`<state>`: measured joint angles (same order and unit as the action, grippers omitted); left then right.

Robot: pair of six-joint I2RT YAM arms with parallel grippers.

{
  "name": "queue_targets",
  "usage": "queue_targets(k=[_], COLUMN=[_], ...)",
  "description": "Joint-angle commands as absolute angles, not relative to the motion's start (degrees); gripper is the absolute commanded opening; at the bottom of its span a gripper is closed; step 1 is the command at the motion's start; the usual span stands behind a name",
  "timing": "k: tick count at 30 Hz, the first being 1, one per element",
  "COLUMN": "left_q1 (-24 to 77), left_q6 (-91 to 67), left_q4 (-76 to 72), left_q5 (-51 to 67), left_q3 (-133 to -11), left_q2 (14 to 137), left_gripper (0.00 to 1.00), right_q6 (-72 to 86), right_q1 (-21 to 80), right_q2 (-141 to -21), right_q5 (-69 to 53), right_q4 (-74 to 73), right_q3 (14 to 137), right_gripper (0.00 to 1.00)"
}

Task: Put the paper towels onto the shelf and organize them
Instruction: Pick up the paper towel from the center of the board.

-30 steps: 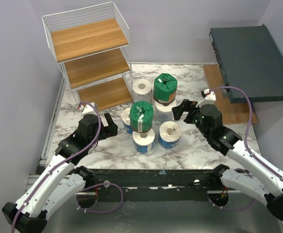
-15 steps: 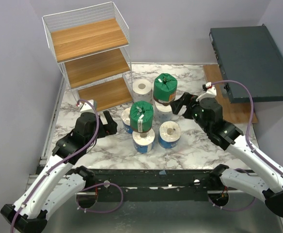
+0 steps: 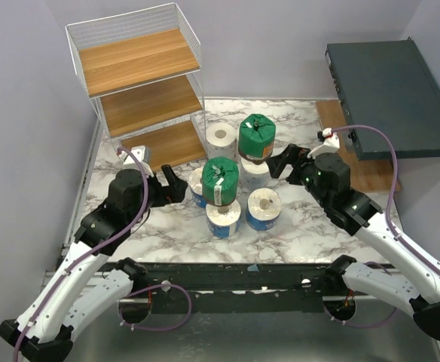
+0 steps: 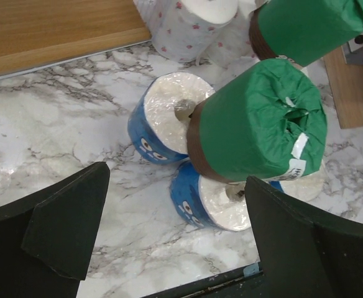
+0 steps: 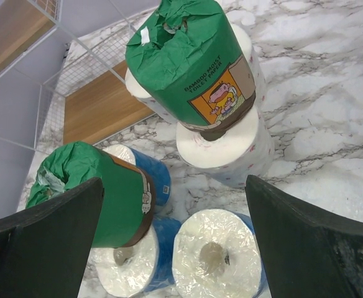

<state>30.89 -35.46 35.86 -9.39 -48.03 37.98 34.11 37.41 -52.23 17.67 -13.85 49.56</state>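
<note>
Green, blue and white rolls on a white marble table top with grey veins (image 3: 295,234).
The two green paper-wrapped rolls (image 3: 256,136) each have a brown band at the bottom, and the far one has an orange picture label with dark letters. The blue plastic-wrapped rolls (image 3: 224,220) have white tops and little cartoon eyes on the side. The white paper rolls with tiny pink dots (image 4: 188,28) are further back. The tall white wire shelf (image 3: 141,60), far left, has three stripy brown boards. The flat metal box (image 3: 389,90), far right, is dark grey.

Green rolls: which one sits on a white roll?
The far green roll, toward the back; the near green roll rests on blue-wrapped rolls instead.
</note>
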Motion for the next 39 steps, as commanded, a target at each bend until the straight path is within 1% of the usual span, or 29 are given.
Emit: queue_targets(k=[1,10,14,23,32,39], left_q1=[33.03,39.49,40.17,42.07,42.87,44.08], left_q6=[-32.96,-36.21,-38.18,-39.81,-39.23,-39.02], left_q4=[34.00,37.02,37.66,42.83,46.25,46.14], left_q5=[-5.30,-9.16,-10.89,-12.99,-16.14,-16.24], left_q3=[-51.40,-58.58,-59.94,-69.01,-74.15,-76.12], left_q2=[40.09,45.22,48.00,58.31,66.04,70.30], left_gripper=[0.97,0.97,0.96,0.89,0.76,0.75], right_q6=[32.24,32.87,32.95,30.78,29.98,29.37], right_q1=[37.51,37.53,37.53,37.53,37.53,37.52], right_q2=[-52.05,-54.18,-54.31,-54.67,-56.14,-54.49], right_q5=[16.98,15.93,14.92,9.58,9.49,9.62], right_q4=[-15.75,-17.10,-16.79,-16.83,-18.37,-17.64], right_q3=[50.33,50.58,50.32,50.29,50.22,48.88], right_gripper=[1.00,1.00,0.99,0.97,0.97,0.97])
